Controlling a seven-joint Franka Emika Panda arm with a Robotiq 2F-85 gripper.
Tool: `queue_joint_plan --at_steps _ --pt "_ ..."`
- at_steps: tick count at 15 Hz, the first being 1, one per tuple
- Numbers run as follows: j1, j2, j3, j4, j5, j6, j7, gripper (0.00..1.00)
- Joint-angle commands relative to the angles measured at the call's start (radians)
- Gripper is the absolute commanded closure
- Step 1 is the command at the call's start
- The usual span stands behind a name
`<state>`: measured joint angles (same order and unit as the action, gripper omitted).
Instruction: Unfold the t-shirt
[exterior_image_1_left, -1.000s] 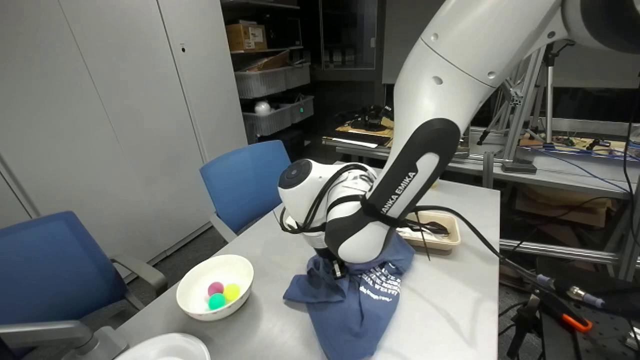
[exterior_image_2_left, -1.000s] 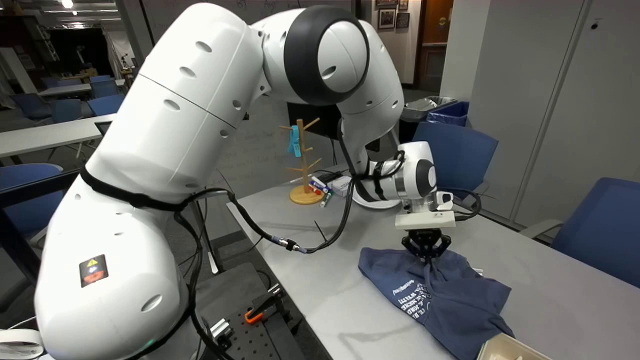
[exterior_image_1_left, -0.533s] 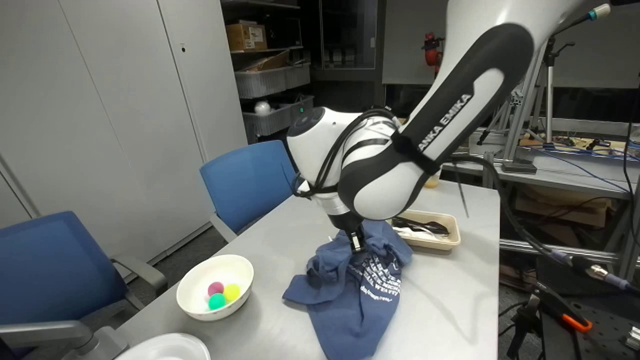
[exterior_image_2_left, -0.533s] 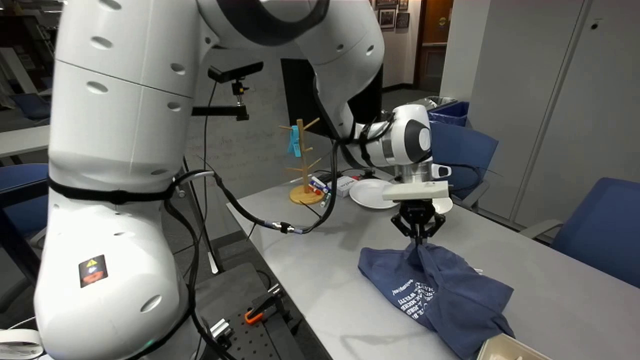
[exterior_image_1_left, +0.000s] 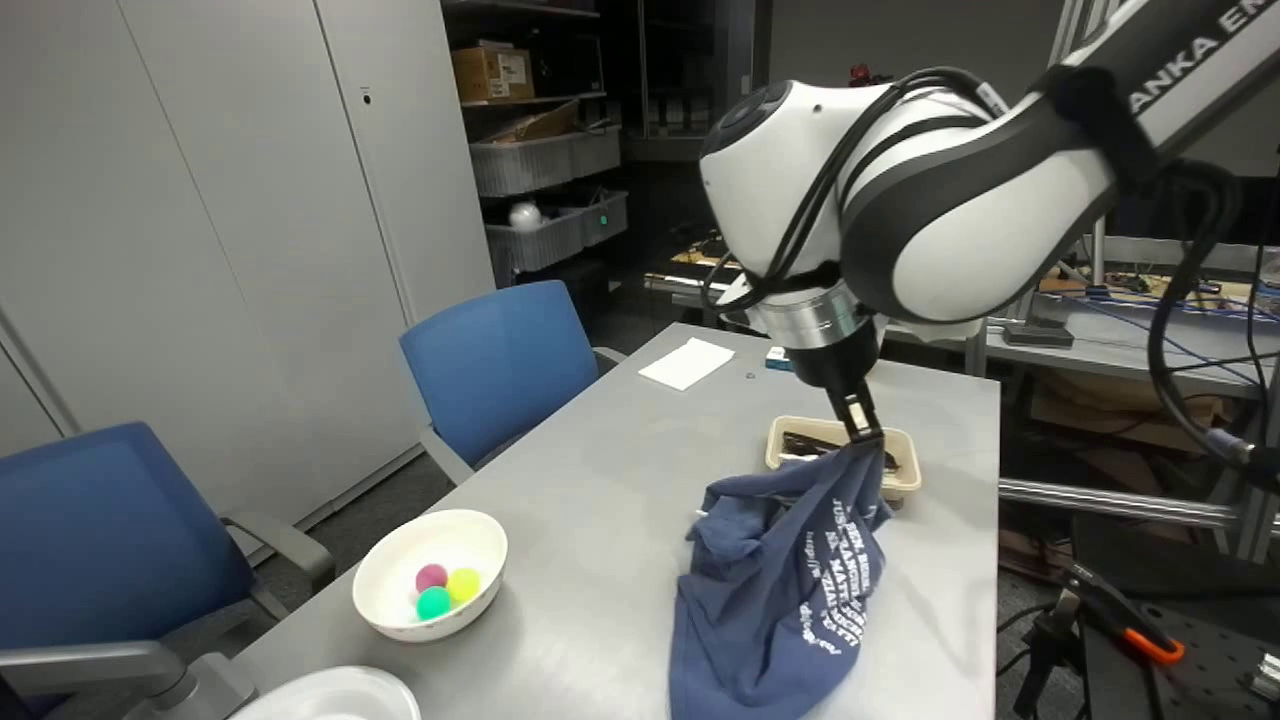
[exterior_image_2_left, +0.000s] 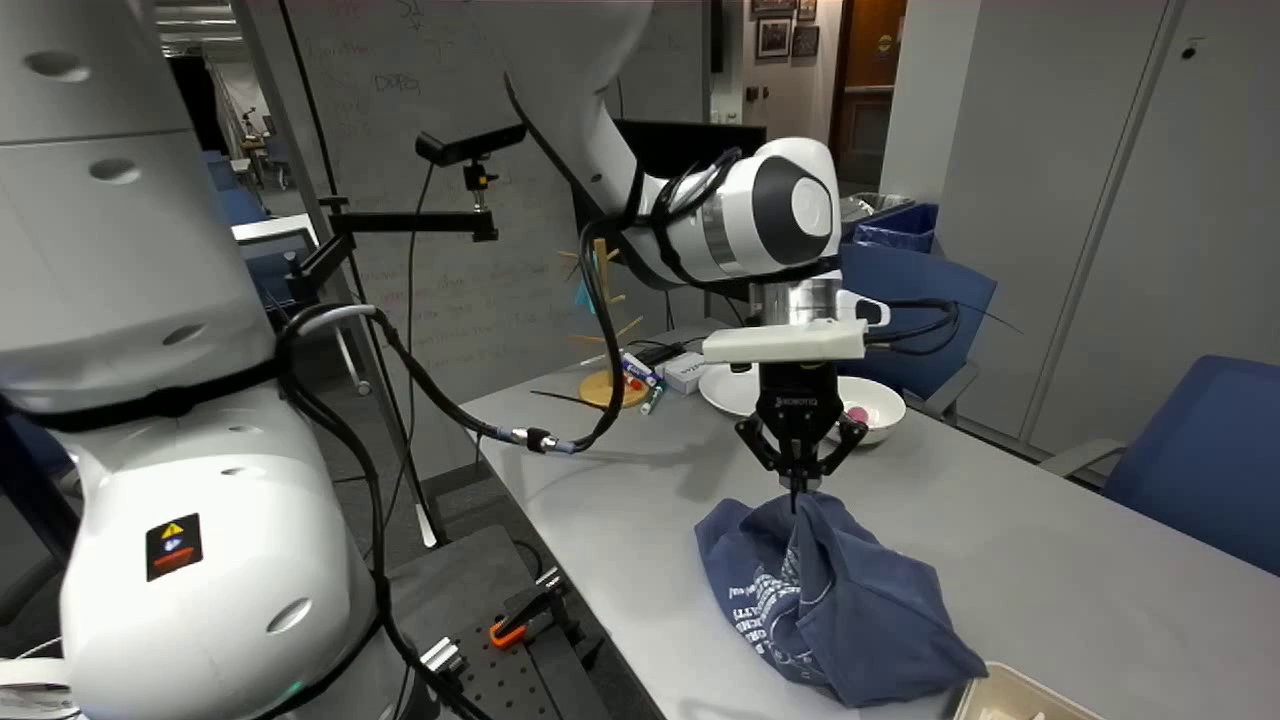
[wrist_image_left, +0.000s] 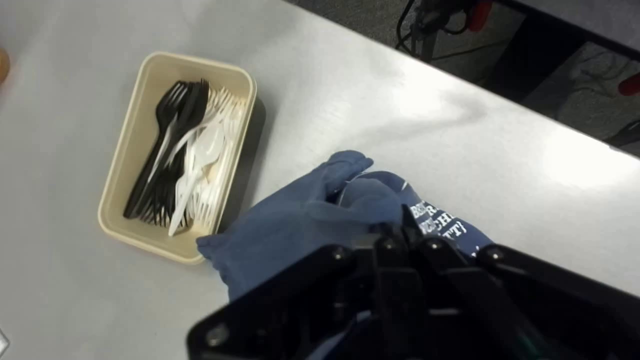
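The blue t-shirt (exterior_image_1_left: 770, 620) lies bunched on the table, with white print on its side; it also shows in the exterior view (exterior_image_2_left: 870, 610) and in the wrist view (wrist_image_left: 280, 235). My gripper (exterior_image_1_left: 866, 440), also in the exterior view (exterior_image_2_left: 797, 490), is shut on a pinched fold of it. The fold is raised to a peak above the table, and the rest hangs down in creases onto the tabletop. In the wrist view, the fingers (wrist_image_left: 400, 225) are close together, with cloth bulging at the tips; the lower part of the shirt is hidden behind them.
A beige box of plastic cutlery (wrist_image_left: 200, 64) stands against the shirt's edge, also in the exterior view (exterior_image_2_left: 1010, 682). A white bowl with coloured balls (exterior_image_1_left: 480, 540) and a white plate (exterior_image_1_left: 330, 697) stand on the table. Paper (exterior_image_1_left: 687, 363) lies farther along. Blue chairs (exterior_image_1_left: 500, 370) stand alongside.
My gripper has risen and moved sideways toward the robot's side of the table, with the pinched fold in it. The shirt has been lifted into a peak and dragged the same way.
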<state>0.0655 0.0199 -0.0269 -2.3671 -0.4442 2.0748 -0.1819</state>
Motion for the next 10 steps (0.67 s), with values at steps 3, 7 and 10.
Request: queue_joint_plan --at_steps 3,7,10 --pt "-0.070 -0.217 -0.021 -0.166 -0.010 -0.032 -0.043 0.99" --pt "-0.088 -0.220 -0.030 -0.188 0.009 -0.036 -0.068 0.99" --pt "-0.069 -0.223 -0.007 -0.146 0.020 -0.028 -0.058 0.99"
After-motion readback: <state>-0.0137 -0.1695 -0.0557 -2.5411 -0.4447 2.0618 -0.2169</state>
